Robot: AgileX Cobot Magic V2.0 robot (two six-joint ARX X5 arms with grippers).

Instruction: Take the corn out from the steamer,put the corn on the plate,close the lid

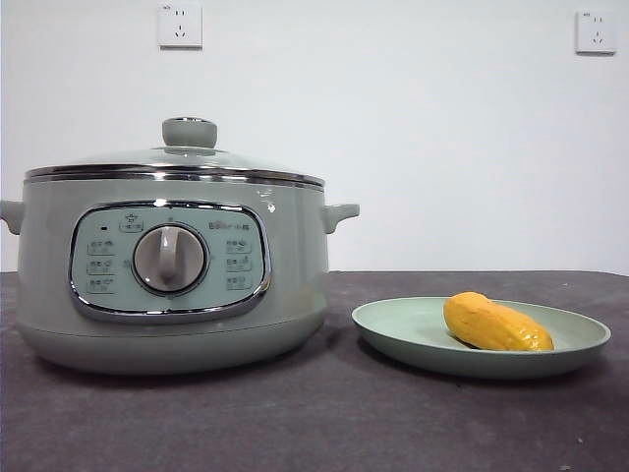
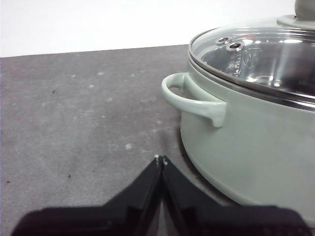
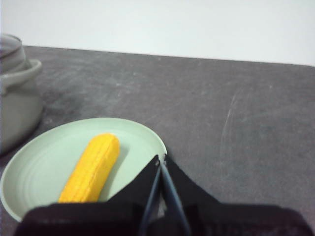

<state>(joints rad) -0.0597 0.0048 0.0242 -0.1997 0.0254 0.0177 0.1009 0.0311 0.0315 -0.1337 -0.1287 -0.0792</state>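
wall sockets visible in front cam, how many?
2. One wall socket is above the steamer; the other wall socket is near the top right corner, above the plate.

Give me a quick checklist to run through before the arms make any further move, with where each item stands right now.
1. Small yellow-orange corn cob out of the pot and lying on the shallow pale green plate: ok.
2. Domed clear glass lid seated on the large sage-green steamer, chrome band level on the rim: ok.
3. Left gripper empty, jaws closed, beside the steamer's side handle and not touching it: ok.
4. Right gripper empty, jaws closed, at the plate's edge, apart from the corn: ok.
5. Steamer's inside free of other food: cannot tell, reflections on the glass hide much of it.
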